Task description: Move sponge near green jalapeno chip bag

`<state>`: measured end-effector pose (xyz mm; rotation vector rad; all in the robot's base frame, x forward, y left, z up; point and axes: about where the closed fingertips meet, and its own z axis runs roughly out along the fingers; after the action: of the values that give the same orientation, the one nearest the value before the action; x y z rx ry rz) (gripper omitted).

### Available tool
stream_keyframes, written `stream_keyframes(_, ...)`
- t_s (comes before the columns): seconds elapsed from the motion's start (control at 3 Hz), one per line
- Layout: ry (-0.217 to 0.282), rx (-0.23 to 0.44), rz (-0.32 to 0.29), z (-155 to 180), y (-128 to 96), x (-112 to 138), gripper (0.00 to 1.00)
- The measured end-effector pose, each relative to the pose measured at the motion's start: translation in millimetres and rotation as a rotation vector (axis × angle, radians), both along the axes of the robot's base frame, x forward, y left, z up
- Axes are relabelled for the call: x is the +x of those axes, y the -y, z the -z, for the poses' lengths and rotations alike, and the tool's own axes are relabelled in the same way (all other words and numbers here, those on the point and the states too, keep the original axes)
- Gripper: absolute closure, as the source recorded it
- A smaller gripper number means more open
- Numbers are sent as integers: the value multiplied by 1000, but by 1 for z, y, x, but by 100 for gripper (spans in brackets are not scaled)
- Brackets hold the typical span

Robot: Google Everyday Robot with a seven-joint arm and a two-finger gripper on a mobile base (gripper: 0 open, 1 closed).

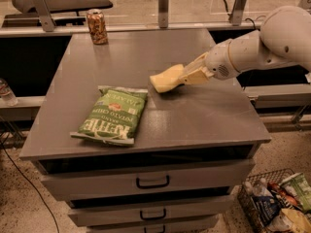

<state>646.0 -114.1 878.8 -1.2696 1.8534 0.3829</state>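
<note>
The green jalapeno chip bag [112,115] lies flat on the grey table top [146,57], left of centre near the front. My gripper [183,75] comes in from the right on a white arm and is opening on the pale yellow sponge [166,78]. The sponge is low over the table, just right of the bag's upper right corner, a short gap away. I cannot tell whether the sponge touches the table.
A brown drink can [97,26] stands at the table's far left corner. Drawers [153,181] sit below the table front. A wire basket of packets [277,205] stands on the floor at the lower right. Rails and posts run behind the table.
</note>
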Motion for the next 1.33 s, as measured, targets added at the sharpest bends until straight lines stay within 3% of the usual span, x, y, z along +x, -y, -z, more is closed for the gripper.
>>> stream_keyframes(0.33, -11, -2, -47, 9, -4, -17, 52)
stream_keyframes(1.0, -64, 33, -108, 28, -28, -40, 5)
stream_keyframes(1.33, -70, 35, -115, 30, -32, -42, 0)
